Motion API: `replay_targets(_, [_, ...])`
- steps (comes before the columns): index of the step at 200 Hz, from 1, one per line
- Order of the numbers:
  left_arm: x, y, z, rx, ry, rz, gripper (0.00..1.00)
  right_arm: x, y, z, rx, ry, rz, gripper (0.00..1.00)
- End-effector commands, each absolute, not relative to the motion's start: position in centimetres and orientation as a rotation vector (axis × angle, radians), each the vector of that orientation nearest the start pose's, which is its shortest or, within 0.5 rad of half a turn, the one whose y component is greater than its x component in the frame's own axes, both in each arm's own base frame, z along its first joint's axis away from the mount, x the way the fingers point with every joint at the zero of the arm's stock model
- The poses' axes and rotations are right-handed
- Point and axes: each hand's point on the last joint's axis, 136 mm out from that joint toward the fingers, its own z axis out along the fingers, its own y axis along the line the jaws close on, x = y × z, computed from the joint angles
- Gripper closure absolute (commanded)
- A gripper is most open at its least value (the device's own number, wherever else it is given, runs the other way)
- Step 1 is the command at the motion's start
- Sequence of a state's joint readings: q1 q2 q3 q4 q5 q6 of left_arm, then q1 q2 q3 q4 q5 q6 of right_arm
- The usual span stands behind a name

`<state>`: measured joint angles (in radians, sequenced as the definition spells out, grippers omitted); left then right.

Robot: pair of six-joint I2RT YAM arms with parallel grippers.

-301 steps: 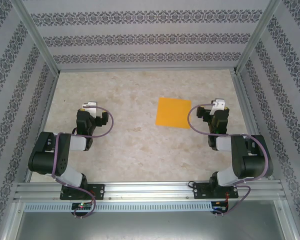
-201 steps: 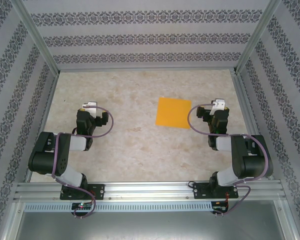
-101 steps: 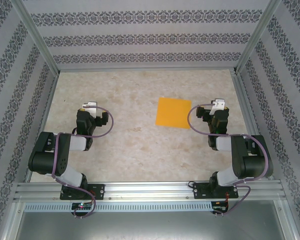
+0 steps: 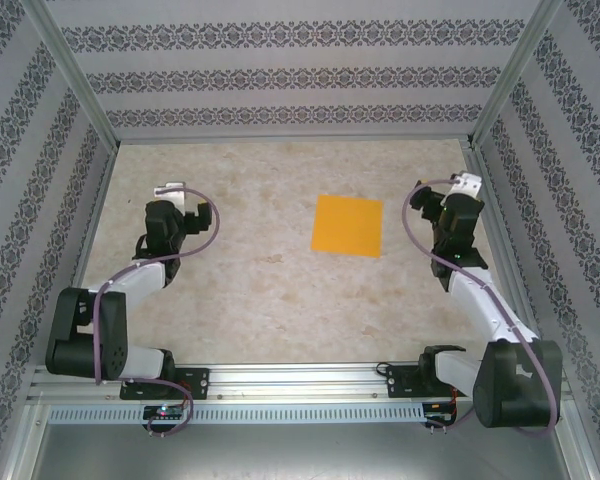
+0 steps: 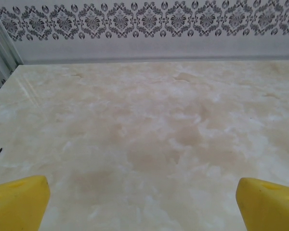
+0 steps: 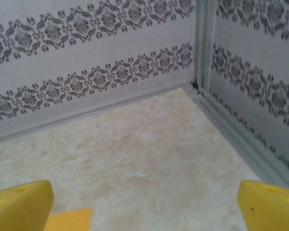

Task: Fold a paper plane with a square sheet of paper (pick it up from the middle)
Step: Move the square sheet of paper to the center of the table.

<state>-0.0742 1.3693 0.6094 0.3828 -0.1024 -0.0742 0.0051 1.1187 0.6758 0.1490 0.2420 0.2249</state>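
At right-wrist edge: square sheet of paper (image 6: 70, 221) corner | overhead: whole

Nothing legible: no text, label, brand, number or sign to read.
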Motion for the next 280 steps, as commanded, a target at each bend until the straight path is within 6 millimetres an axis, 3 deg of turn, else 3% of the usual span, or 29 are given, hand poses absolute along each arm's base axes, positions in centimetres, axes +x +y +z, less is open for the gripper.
replay_targets(1, [40.6, -1.9, 16.1, -0.189, 2.049, -0.089, 0.00, 36.3, -2.6, 18.8, 0.564, 2.074, 0.061, 0.02])
replay_targets(27, [40.4, -3.7, 17.3, -0.277, 2.133, -0.237, 0.00, 37.1, 1.7, 16.9, 0.548, 2.243, 0.221, 0.02])
replay_targets(48, [40.1, -5.3, 18.0, -0.342, 2.159, -0.392, 0.00, 37.9, 6.7, 15.4, 0.461, 2.363, 0.323, 0.02])
replay_targets(83, [38.8, -7.3, 19.0, -0.365, 2.230, -0.556, 0.00, 39.5, 13.5, 12.6, 0.370, 2.490, 0.363, 0.02])
replay_targets(106, [38.0, -8.1, 19.4, -0.322, 2.276, -0.596, 0.00, 40.5, 16.6, 10.4, 0.307, 2.575, 0.290, 0.02])
replay_targets(150, [36.9, -7.8, 19.9, -0.297, 2.284, -0.569, 0.00, 42.1, 19.9, 7.7, 0.219, 2.672, 0.210, 0.02])
replay_targets(179, [36.6, -7.9, 19.9, -0.286, 2.288, -0.568, 0.00, 41.9, 21.2, 5.9, 0.183, 2.728, 0.202, 0.02])
replay_targets(247, [36.6, -7.8, 19.8, -0.280, 2.294, -0.558, 0.00, 39.2, 23.9, 1.9, 0.109, 2.857, 0.271, 0.02])
replay_targets(280, [36.7, -7.8, 19.3, -0.282, 2.309, -0.557, 0.00, 36.2, 25.0, 0.3, 0.067, 2.930, 0.319, 0.02])
